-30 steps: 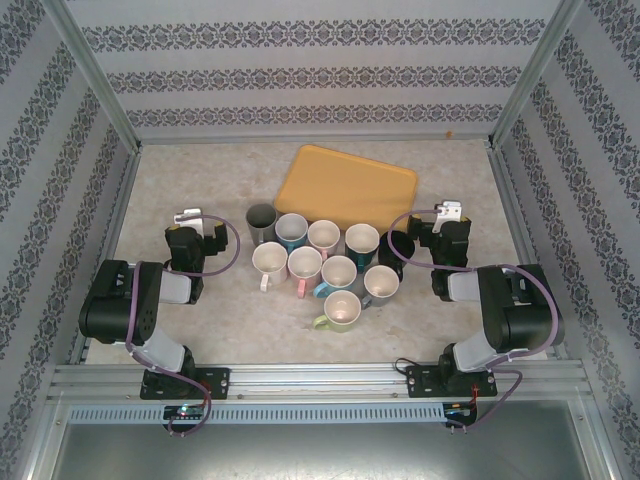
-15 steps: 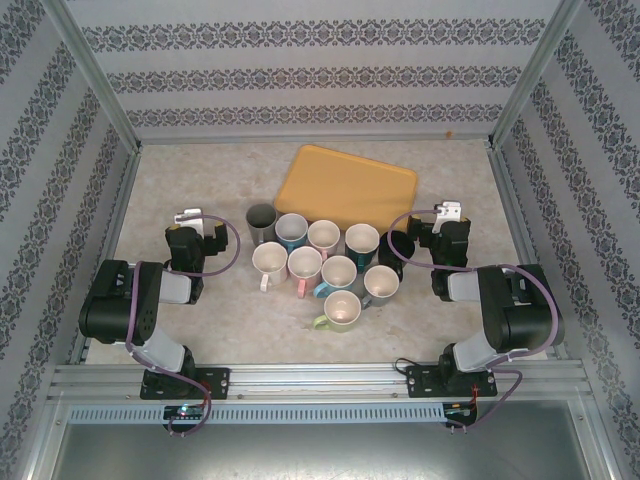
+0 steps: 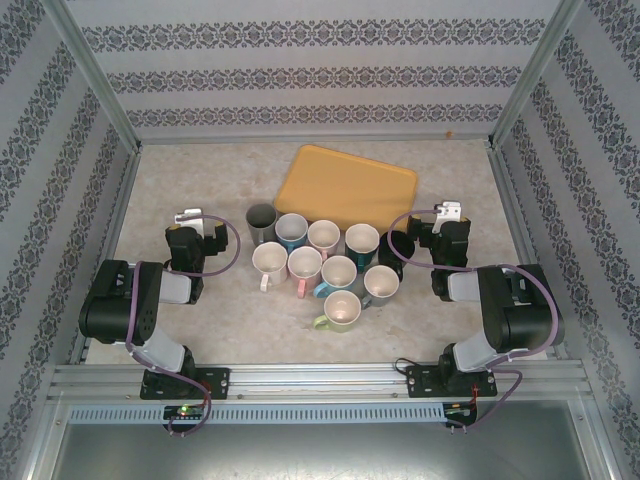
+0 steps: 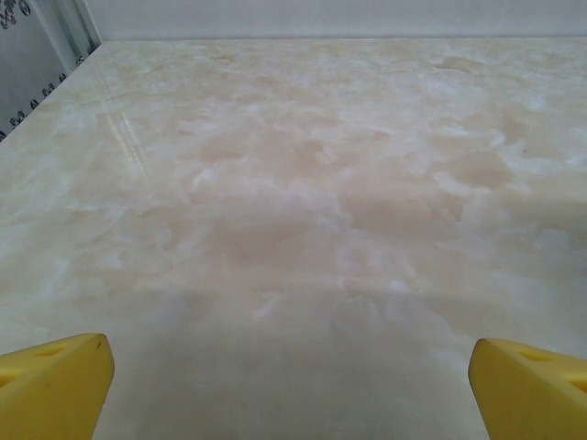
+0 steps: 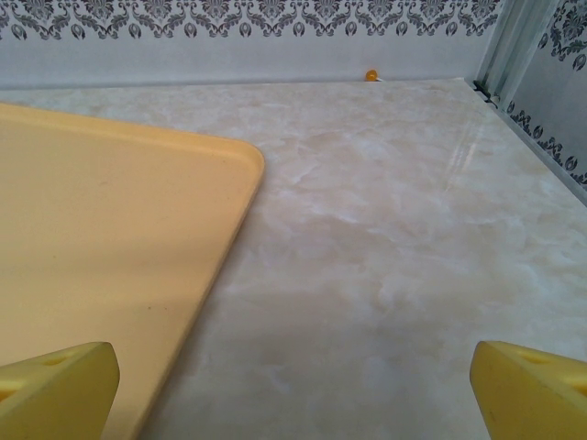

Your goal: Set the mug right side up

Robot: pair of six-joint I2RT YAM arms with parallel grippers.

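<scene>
Back-left of the mug cluster (image 3: 304, 265), the grey mug (image 3: 261, 222) stands on the desk (image 3: 200, 170) and looks bottom-up: its top face reads dark and flat. Eight other mugs (image 3: 338, 272) show pale insides, mouths up. Grey mug sits just beside the teal mug (image 3: 291, 231) to its right and near the front-left corner of the yellow tray (image 3: 345, 185); can't tell if it touches either

Left pincer (image 4: 293, 392): released, jaws spread wide, holding nothing. Its yellow fingertips (image 4: 55, 385) sit at the bottom corners of the left wrist view, with bare marbled desk between and ahead of them. From above it is left of the cluster, pointing toward the back wall, apart from the grey mug

Right pincer (image 5: 293, 394): also released, jaws wide, holding nothing. In the right wrist view the tray's rounded corner lies ahead on the left and bare desk on the right. A small orange object (image 5: 371, 74) sits at the foot of the back wall. From above this pincer is right of the cluster, near the tray's right edge, well apart from the grey mug
</scene>
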